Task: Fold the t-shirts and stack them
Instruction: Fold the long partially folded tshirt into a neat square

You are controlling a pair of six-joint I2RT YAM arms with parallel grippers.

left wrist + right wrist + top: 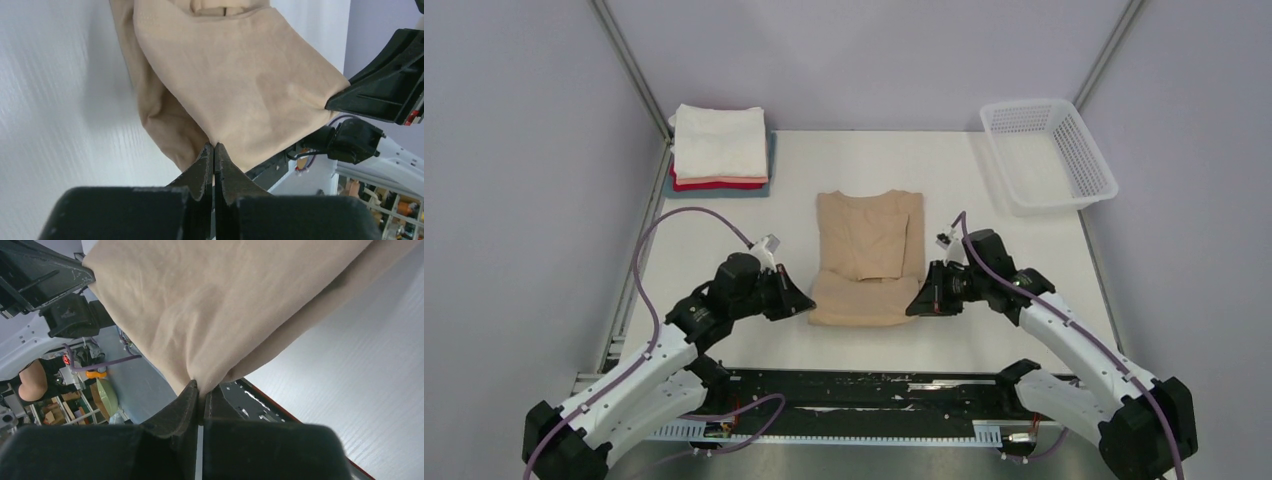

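Left gripper (pixel 809 306) and right gripper (pixel 912 308) are both clamping the tan t-shirt (pixel 869 250) by its lower hem corners mid-frame. Guessing it's needing an even lift toward the collar next.

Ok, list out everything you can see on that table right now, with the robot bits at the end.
tan shirt: one, tan, middle of the table, partly folded
folded shirts: one stack, cream-white on top, then pink, red, grey-blue, far left corner
basket: one, white mesh, far right corner
table: one, white, under it all
left pincer: one, black, shut on the tan shirt's near left corner
right pincer: one, black, shut on its near right corner
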